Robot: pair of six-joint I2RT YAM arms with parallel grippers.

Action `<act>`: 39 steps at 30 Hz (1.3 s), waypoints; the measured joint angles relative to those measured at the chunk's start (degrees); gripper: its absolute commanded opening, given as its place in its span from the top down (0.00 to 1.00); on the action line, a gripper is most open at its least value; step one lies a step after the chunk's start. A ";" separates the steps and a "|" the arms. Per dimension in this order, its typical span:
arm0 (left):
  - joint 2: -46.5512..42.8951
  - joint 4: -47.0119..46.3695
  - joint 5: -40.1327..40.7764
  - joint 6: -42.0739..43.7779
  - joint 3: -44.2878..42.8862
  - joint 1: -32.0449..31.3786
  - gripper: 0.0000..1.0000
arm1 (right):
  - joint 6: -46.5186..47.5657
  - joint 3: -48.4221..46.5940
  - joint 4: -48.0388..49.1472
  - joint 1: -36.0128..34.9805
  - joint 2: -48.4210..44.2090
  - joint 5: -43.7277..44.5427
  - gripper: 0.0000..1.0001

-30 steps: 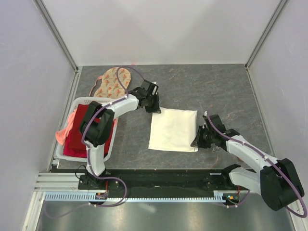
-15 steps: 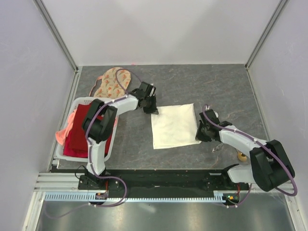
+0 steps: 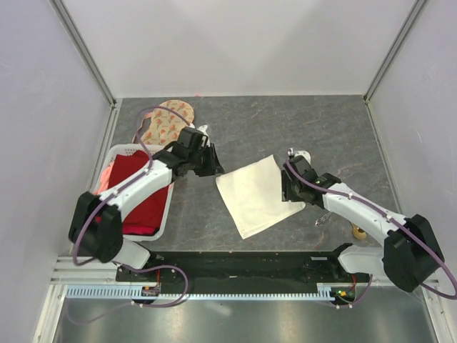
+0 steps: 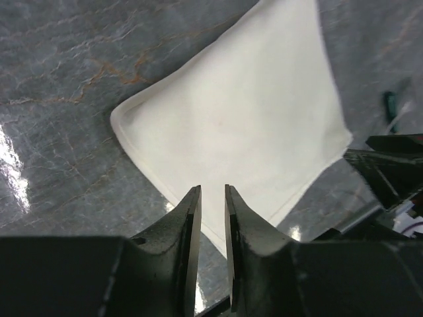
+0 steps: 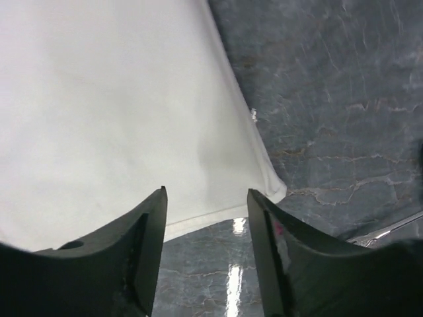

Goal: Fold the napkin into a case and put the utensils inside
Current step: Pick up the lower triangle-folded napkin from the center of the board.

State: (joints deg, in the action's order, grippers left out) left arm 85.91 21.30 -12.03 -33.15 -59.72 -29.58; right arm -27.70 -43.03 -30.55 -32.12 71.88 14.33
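Observation:
The cream-white napkin [image 3: 255, 195] lies flat on the dark table, turned to a diagonal. My left gripper [image 3: 213, 166] hovers at its far-left corner. In the left wrist view its jaws stand a narrow gap apart with nothing between them [image 4: 211, 193], and the napkin [image 4: 244, 119] spreads out beyond. My right gripper [image 3: 285, 189] is at the napkin's right corner, jaws wide open and empty [image 5: 207, 193], with the napkin's hem [image 5: 112, 112] just ahead. A slim utensil [image 3: 322, 219] [image 5: 391, 227] lies right of the napkin. A gold piece [image 3: 359, 231] lies under the right arm.
A white basket [image 3: 118, 151] holding a red cloth [image 3: 139, 196] stands at the left. A peach floral cloth [image 3: 166, 121] lies behind it. Walls close in the table on three sides.
Both grippers were shut on the napkin's corners and have opened and let go. The napkin was swung round to a diagonal. The left arm has drawn back to the left.

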 measured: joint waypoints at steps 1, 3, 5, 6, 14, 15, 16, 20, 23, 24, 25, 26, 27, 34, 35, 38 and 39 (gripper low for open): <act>-2.38 0.15 -0.22 0.00 -0.13 0.00 0.71 | 0.57 -1.44 -0.74 -1.36 -0.42 0.44 0.36; -5.55 0.59 -0.44 0.00 -0.44 0.17 0.72 | 1.68 -3.72 -1.38 -4.24 -0.83 0.57 0.31; -8.07 1.38 -0.72 0.00 -0.44 0.63 0.72 | 2.21 -5.03 -1.16 -8.37 -0.83 -0.07 0.28; -8.90 1.64 -1.01 0.00 -0.42 1.07 0.72 | 2.45 -5.38 -0.85 -11.17 -0.63 -0.63 0.27; -13.66 3.54 -3.21 -0.02 4.15 5.90 0.71 | 1.79 -10.56 0.55 -30.86 11.85 -2.69 0.33; -13.97 3.78 -3.37 -0.02 4.57 6.16 0.71 | 1.51 -10.99 0.66 -32.22 13.55 -2.67 0.35; -14.29 3.96 -3.61 -0.02 5.01 6.45 0.71 | 1.20 -11.30 0.68 -33.55 15.04 -2.60 0.36; -14.71 3.93 -4.70 -0.02 6.38 7.19 0.71 | 0.33 -11.63 0.96 -36.85 18.49 -2.56 0.37; -14.71 3.91 -5.14 -0.02 7.54 7.39 0.72 | 0.07 -11.65 1.42 -37.57 20.02 -2.43 0.39; -14.71 3.89 -5.29 -0.02 7.93 7.39 0.72 | 0.04 -11.65 1.53 -37.59 20.39 -2.40 0.39; -14.69 3.89 -5.60 -0.02 8.28 7.43 0.72 | 0.04 -11.65 1.68 -37.59 20.81 -2.23 0.39; -14.69 3.91 -5.88 -0.02 8.52 7.50 0.72 | 0.07 -11.65 1.95 -37.59 21.24 -2.14 0.39; -14.69 3.89 -6.16 -0.02 8.74 7.50 0.72 | 0.07 -11.65 2.34 -37.57 21.66 -1.92 0.40; -14.69 3.74 -6.75 -0.02 9.25 7.87 0.73 | 0.66 -11.65 3.93 -37.57 23.08 -0.46 0.49; -14.69 3.72 -6.95 -0.02 9.27 7.98 0.73 | 0.83 -11.65 4.02 -37.57 23.08 -0.37 0.50; -14.69 3.65 -7.41 -0.02 9.29 8.04 0.74 | 1.36 -11.67 4.04 -37.57 23.08 -0.26 0.51; -14.69 3.63 -7.61 -0.02 9.29 8.11 0.74 | 1.62 -11.72 4.04 -37.57 23.08 -0.26 0.51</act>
State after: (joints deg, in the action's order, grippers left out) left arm 71.22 24.93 -19.64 -33.17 -50.43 -21.47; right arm -26.09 -54.74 -26.50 -69.69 94.96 14.06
